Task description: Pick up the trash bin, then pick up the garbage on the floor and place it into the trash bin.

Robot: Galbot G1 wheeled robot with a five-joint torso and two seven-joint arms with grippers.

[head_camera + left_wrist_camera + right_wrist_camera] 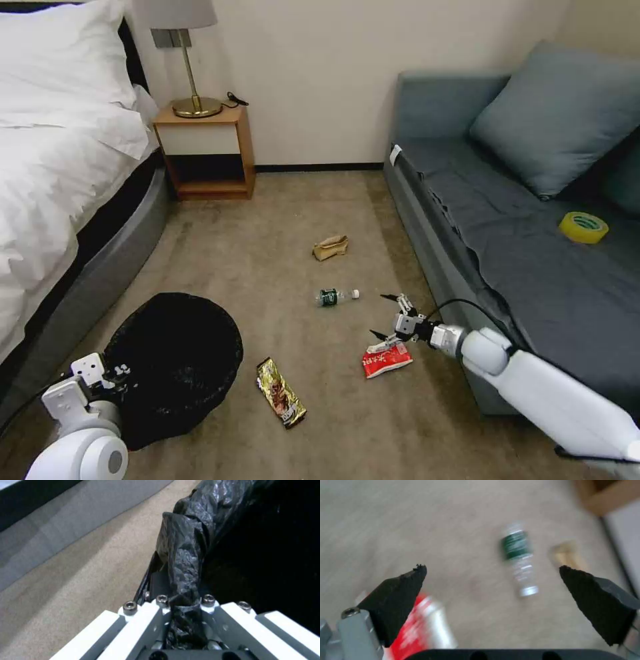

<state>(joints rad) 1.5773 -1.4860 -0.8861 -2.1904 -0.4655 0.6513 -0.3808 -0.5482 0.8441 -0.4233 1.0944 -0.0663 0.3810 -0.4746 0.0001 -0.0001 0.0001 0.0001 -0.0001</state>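
On the open strip of beige carpet (280, 220) between the bed (60, 173) and the grey sofa (507, 240), the right gripper (385, 315), jaws spread wide and empty, hangs just above the red wrapper (387, 359) near the sofa's front edge. The left gripper (185, 610) is clamped on the bag-lined rim of the trash bin (177, 360) beside the bed. The gold wrapper (281, 392) lies lengthwise toward the robot; the bottle (335, 297) lies crosswise, cap toward the sofa, the paper bag (331, 247) beyond.

Floor between bed (60, 167) and sofa (533, 267).
Trash bin (175, 360) left, by the bed; gold wrapper (281, 401) to its right; red wrapper (387, 359) nearer the sofa; bottle (336, 297), then paper bag (331, 247), behind.
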